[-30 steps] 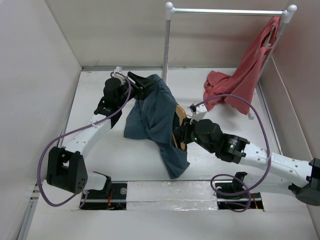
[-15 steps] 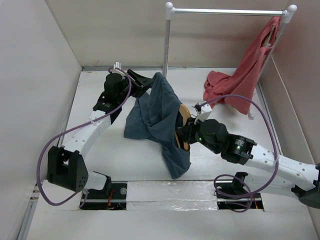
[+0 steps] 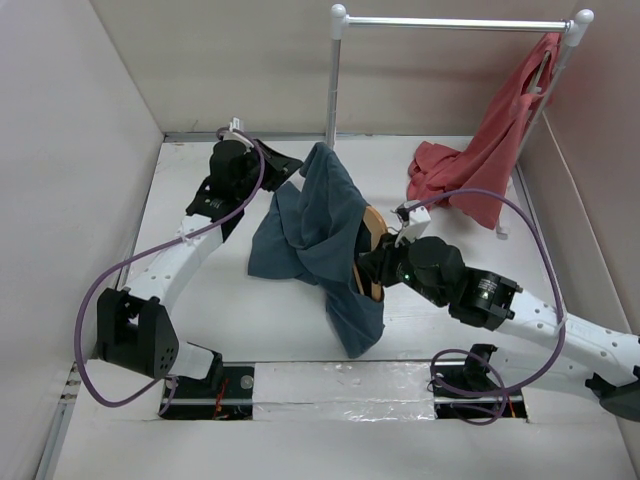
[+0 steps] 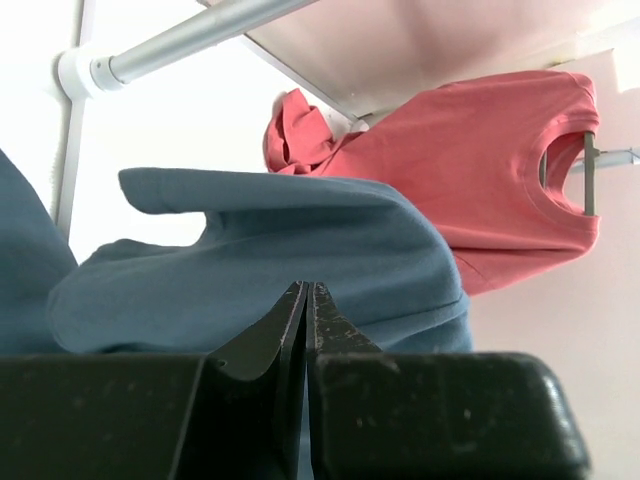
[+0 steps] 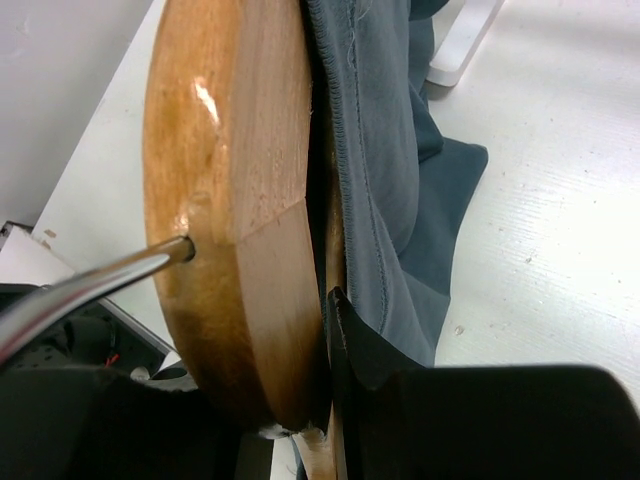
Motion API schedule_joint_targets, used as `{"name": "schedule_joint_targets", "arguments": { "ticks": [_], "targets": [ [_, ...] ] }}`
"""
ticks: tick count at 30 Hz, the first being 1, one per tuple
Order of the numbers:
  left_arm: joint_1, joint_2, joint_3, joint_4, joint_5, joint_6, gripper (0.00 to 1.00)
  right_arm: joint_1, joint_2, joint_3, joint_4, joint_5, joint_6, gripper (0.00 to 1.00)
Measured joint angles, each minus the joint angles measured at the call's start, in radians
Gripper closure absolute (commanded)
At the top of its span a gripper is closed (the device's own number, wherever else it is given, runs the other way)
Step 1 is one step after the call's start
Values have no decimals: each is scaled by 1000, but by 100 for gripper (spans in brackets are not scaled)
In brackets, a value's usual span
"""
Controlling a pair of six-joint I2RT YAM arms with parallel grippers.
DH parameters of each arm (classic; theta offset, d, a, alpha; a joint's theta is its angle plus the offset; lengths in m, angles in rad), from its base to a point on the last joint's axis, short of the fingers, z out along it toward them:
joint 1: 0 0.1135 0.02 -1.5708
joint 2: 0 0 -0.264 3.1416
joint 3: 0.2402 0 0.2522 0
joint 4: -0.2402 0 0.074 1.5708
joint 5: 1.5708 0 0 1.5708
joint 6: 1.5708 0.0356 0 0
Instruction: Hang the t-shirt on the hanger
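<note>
Hanger [image 3: 375,220] clamped in R claw [image 3: 367,272], long axis running inside shirt [image 3: 310,230] toward its peak; L claw [image 3: 297,165] pinched shut just beside that peak, nearer arm, cloth-grip unclear.

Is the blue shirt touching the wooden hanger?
Touching. The right wrist view shows the t-shirt lying flat against the side of the hanger, with no gap.
</note>
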Motion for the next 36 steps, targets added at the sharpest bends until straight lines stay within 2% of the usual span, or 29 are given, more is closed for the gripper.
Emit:
{"name": "schedule_joint_targets", "arguments": {
  "ticks": [8, 24, 25, 26, 27, 30, 34, 36],
  "targets": [
    [0, 0, 14, -14, -24, 26, 100, -26, -22, 13, -14, -18, 2, 100],
    [0, 11, 141, -72, -117, 147, 100, -69, -97, 27, -49, -87, 1, 100],
    [0, 16, 149, -75, -108, 159, 95, -75, -97, 30, -51, -95, 1, 100],
    [0, 26, 159, -73, -95, 171, 86, -80, -97, 32, -51, -102, 1, 100],
    [1, 39, 171, -66, -76, 182, 68, -87, -97, 32, -52, -107, 1, 100],
    [-6, 76, 193, -35, -4, 214, 48, -105, -97, 32, -58, -130, 2, 100],
    [-42, 127, 232, -11, 88, 262, 47, -124, -94, 32, -67, -160, 2, 100],
    [-63, 143, 240, 8, 128, 283, 55, -129, -92, 32, -69, -168, 2, 100]
  ]
}}
